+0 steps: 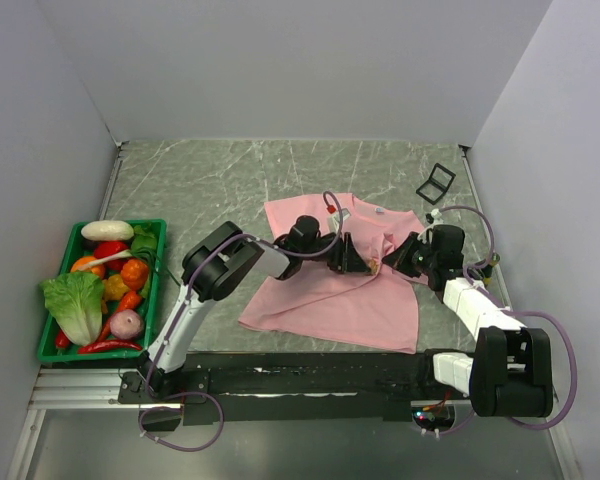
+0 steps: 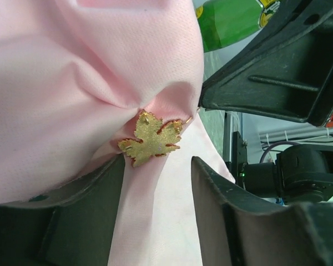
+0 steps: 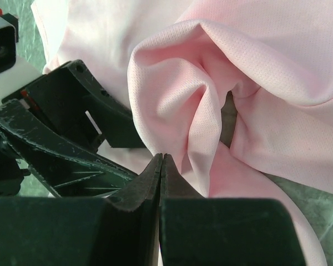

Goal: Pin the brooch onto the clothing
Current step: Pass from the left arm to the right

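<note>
Robotics lab cell: plain white partition walls boxing marble-pattern table; black mounting rail along near edge.

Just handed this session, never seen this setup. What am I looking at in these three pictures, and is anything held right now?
Two robot arms are bolted at the near edge of a table. The overhead picture looks down from behind them, with the left arm on the left and the right arm on the right. The other two come from a camera on each wrist, looking along that arm's own fingers. On the table lie a pink T-shirt, bunched between the grippers, a green crate of vegetables at the left, and a small black frame at the far right. The left gripper stands open; the gold leaf-shaped brooch sits on the gathered fabric near its fingertips, not gripped. The right gripper is shut beside a fold of shirt; whether it nips fabric, I cannot tell.
</note>
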You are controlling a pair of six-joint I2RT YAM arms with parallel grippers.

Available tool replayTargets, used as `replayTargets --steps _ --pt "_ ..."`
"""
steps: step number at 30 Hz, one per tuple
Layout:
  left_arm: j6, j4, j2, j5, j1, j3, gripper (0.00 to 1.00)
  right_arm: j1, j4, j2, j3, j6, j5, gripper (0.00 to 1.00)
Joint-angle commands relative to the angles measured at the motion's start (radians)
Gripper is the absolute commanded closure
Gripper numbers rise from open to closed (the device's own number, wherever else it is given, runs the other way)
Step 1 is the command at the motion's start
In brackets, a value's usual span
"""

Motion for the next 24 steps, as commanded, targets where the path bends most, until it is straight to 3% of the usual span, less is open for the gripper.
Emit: replayTargets --steps 1,6,10,15,18,22,24 --pt "-0.01 0.063 -0.013 0.013 -0.022 0.001 0.45 -0.008 0.042 -0.018 0.0 -0.003 0.004 1.0" --pt "-0.03 0.019 0.016 0.011 -0.03 0.035 0.43 -0.01 0.039 -0.021 0.008 -0.005 0.003 1.0" --pt "0.033 -0.151 -0.004 -0.041 -0.039 0.063 0.39 -0.008 0.038 -0.024 0.011 -0.003 0.0 1.0" --pt "0.062 -0.245 -0.021 -0.085 -0.053 0.084 0.36 -0.008 0.052 -0.022 0.009 0.006 -0.005 1.0" --pt "-0.005 -0.164 -0.01 -0.059 -0.054 0.073 0.41 -0.008 0.055 -0.021 0.008 0.007 -0.006 1.0" --pt "-0.148 0.053 0.013 -0.033 -0.056 0.032 0.51 -0.008 0.047 -0.025 0.006 0.004 -0.005 1.0" --pt "-0.209 0.153 0.01 -0.045 -0.056 -0.006 0.51 -0.008 0.045 -0.029 0.003 0.003 -0.003 1.0"
